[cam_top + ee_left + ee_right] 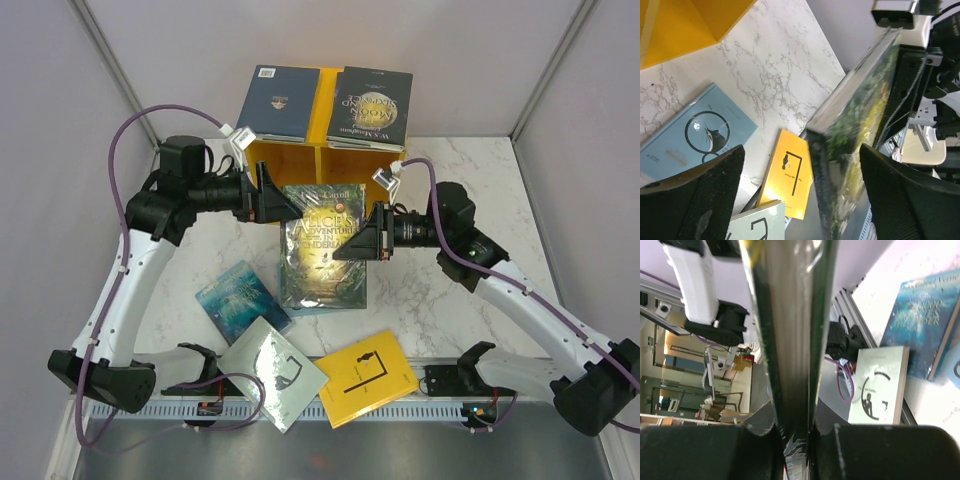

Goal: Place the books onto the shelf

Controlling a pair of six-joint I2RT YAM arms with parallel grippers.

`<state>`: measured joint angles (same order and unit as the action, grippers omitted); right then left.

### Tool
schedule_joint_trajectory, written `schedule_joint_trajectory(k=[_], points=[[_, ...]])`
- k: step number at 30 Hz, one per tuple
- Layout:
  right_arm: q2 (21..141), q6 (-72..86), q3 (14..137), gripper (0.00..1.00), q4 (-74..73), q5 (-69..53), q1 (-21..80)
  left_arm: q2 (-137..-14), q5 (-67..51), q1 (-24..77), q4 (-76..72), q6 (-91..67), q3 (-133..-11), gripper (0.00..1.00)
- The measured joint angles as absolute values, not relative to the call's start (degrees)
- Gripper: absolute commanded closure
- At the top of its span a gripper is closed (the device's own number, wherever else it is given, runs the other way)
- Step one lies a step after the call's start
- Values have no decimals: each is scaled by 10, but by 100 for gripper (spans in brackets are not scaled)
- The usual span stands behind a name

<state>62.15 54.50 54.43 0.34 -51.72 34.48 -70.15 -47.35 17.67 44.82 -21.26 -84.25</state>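
The right gripper (792, 426) is clenched on the green-gold book (322, 250), its two fingers (757, 432) pressed against either face of the book's edge; the cover stands up out of the jaws and fills the middle of the right wrist view. The left gripper (802, 150) is released, jaws spread wide; the same book hangs tilted in the gap between them, closer to one finger than the other, and I cannot tell whether it touches that finger. The book sits between the two grippers, raised off the marble table (470, 200), just in front of the shelf (290, 162). Beyond the left jaws, down on the table, lie the light blue book (695, 132) and the yellow book (790, 175); the pale grey book (272, 372) lies beside the yellow one. The teal book (920, 325) lies flat, off to the side of the right jaws. On the shelf's top, past both grippers, rest the navy blue book (283, 100) and the black book (370, 105), side by side.
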Motion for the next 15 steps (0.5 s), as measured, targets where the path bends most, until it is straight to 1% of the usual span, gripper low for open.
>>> schedule_joint_trajectory(k=[5, 12, 13, 14, 15], points=[[641, 564, 591, 100, 4, -501, 345, -671, -470, 167, 446, -225, -821, 2], [683, 582, 620, 100, 13, -465, 345, -602, -470, 167, 446, -230, -746, 0], [691, 584, 626, 100, 14, -459, 345, -594, -470, 167, 442, -232, -738, 11], [698, 587, 633, 100, 17, -454, 345, -585, -473, 167, 427, -246, -729, 17], [706, 589, 641, 100, 21, -449, 345, -579, -483, 167, 414, -264, -724, 28]])
